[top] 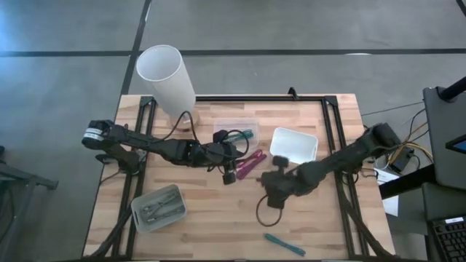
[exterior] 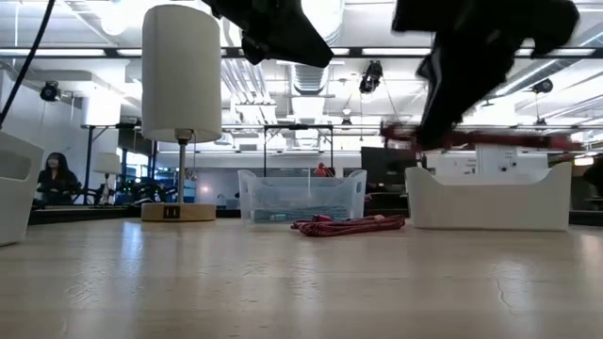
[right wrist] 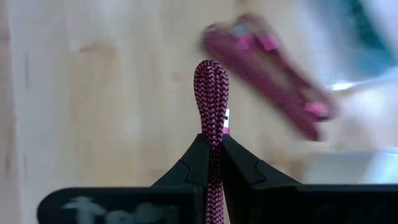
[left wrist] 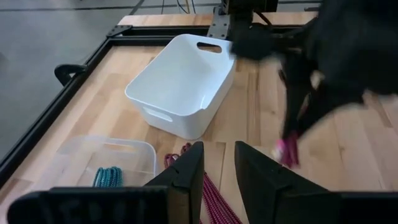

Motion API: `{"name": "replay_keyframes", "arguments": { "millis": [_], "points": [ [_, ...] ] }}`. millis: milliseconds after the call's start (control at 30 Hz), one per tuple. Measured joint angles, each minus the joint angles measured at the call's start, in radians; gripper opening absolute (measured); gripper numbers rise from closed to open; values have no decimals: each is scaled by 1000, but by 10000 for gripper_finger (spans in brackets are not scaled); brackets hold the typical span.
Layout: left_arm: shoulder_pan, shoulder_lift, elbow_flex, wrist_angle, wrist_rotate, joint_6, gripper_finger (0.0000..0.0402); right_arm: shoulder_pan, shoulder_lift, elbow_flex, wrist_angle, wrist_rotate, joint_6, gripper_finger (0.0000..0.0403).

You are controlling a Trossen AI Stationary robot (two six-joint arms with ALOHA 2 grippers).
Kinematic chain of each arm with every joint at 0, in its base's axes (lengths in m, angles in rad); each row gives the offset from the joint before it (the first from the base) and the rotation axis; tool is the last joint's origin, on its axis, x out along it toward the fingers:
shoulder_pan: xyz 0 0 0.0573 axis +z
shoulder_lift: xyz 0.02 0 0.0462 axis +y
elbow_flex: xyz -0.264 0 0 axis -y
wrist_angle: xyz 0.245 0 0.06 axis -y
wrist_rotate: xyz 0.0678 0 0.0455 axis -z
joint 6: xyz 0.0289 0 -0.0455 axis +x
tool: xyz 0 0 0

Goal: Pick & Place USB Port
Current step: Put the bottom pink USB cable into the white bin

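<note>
My right gripper (right wrist: 211, 142) is shut on a magenta braided cable (right wrist: 211, 93) and hangs above the table's middle (top: 275, 188). A second pink cable bundle (top: 251, 161) lies on the wood between the two grippers, also in the low view (exterior: 349, 224). My left gripper (left wrist: 217, 163) is open with nothing between its fingers, over the table near that bundle (top: 229, 173). A white bin (top: 295, 144) stands beyond the right gripper, and a clear bin (top: 237, 131) holds a teal cable. My right gripper pinches the magenta cable between its two fingers at a fold. The doubled bend (right wrist: 211, 81) sticks out past the fingertips. The fingers slant downward. The rest of the cable is a folded bundle that sticks out nearly level on both sides of the fingers, clear of the table in the low view (exterior: 471, 137).
A lamp with a white shade (top: 167, 73) stands at the far left. A grey tray of small parts (top: 159, 207) sits near left, and a teal cable (top: 285, 244) lies by the near edge. A black frame (top: 291, 97) rims the table. A person (exterior: 57, 177) sits far off.
</note>
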Motion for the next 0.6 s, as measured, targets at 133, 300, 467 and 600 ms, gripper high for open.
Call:
{"name": "replay_keyframes", "arguments": {
  "millis": [133, 300, 467, 600],
  "points": [
    [0, 0, 0, 0, 0, 0, 94, -11, -142, -51, -54, 76, -1, 19],
    [0, 0, 0, 0, 0, 0, 94, -45, -336, -185, -61, 110, -18, 18],
    [0, 0, 0, 1, 0, 7, 94, -99, -487, -332, -26, 181, -100, 18],
    [1, 0, 0, 1, -1, 7, 94, -169, -565, -453, 130, 219, -213, 18]
  ]
}}
